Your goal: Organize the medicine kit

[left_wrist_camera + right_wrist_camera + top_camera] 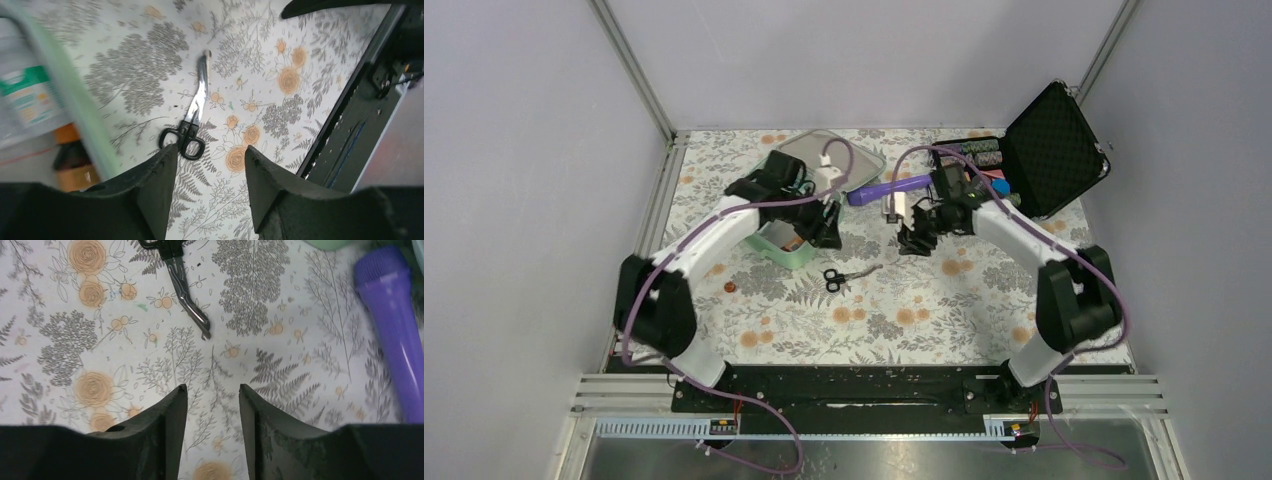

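Note:
The medicine kit [786, 250] is a mint-green case lying open at the back left, its lid [865, 160] tilted up behind it. In the left wrist view its green rim [75, 100] runs down the left side. Inside it are a white bottle with a green label [25, 95] and an orange-brown item [75, 167]. My left gripper [829, 232] [210, 152] hangs open and empty over the mat just right of the kit. Black-handled scissors [844, 277] [192, 120] [182, 285] lie on the mat between the arms. My right gripper [914, 242] [212, 390] is open and empty above bare mat.
A purple tube [889, 188] [395, 330] lies right of the kit. A black foam-lined case [1044, 150] with colourful pieces stands open at the back right. A small brown disc [729, 285] lies near the left arm. Grey walls enclose the floral mat [924, 320].

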You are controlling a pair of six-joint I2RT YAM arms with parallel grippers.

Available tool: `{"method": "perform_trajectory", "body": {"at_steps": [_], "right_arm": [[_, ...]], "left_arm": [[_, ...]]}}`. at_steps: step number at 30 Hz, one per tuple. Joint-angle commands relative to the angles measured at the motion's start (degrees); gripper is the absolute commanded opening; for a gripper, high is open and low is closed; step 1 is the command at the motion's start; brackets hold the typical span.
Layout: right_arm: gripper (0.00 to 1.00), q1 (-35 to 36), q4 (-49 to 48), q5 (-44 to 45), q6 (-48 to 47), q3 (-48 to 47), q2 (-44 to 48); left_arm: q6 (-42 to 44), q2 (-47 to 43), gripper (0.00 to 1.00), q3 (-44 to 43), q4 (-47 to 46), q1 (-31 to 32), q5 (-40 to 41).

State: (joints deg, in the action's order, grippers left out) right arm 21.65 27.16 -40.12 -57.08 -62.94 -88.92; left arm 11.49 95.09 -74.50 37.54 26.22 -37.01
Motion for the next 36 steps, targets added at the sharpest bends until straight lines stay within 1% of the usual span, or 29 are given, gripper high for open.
{"method": "perform_trajectory", "body": {"at_steps": [1, 4, 6, 9, 13, 16, 19, 22, 25, 32, 36], "right_arm": [[0.49, 4.7, 11.9, 1.7, -15.4, -10.1, -8.9], [0.53, 8.5, 13.2, 5.4, -15.1, -13.6, -12.9], [0.55, 10.1, 13.3, 6.8, -13.0, -15.6, -15.1], [0.56, 12.6, 15.3, 10.1, -12.5, -18.9, -18.8], [0.55, 14.7, 17.9, 14.5, -11.0, -23.4, -23.3], [0.53, 16.1, 18.9, 17.9, -10.0, -25.9, -26.1], [0.51, 17.2, 19.3, 19.6, -9.2, -27.9, -28.1], [0.5, 18.3, 20.2, 20.2, -8.5, -30.3, -30.2], [0.49, 19.7, 20.7, 20.6, -7.9, -31.8, -31.6], [0.47, 22.9, 20.6, 23.3, -7.4, -31.6, -33.3], [0.47, 23.9, 18.4, 25.5, -7.0, -29.2, -33.2]], "left_arm": [[-9.4, -11.1, 0.52, 3.4, -4.0, -4.2, 5.0], [-19.4, -16.4, 0.54, 7.4, -7.5, -9.7, 5.9], [-21.6, -19.6, 0.55, 9.8, -9.0, -12.1, 6.1], [-23.4, -23.9, 0.55, 13.4, -12.2, -13.7, 7.3], [-28.0, -27.7, 0.56, 17.1, -17.4, -15.6, 9.1], [-32.0, -30.4, 0.56, 20.0, -21.0, -18.8, 9.7], [-32.3, -31.9, 0.56, 21.2, -20.7, -21.4, 11.3], [-30.6, -32.5, 0.57, 21.9, -20.5, -22.1, 12.3], [-31.5, -33.0, 0.57, 22.5, -21.2, -22.5, 12.6], [-34.0, -32.4, 0.56, 22.2, -21.6, -24.8, 14.1], [-34.3, -31.4, 0.56, 21.4, -21.6, -25.1, 14.2]]}}
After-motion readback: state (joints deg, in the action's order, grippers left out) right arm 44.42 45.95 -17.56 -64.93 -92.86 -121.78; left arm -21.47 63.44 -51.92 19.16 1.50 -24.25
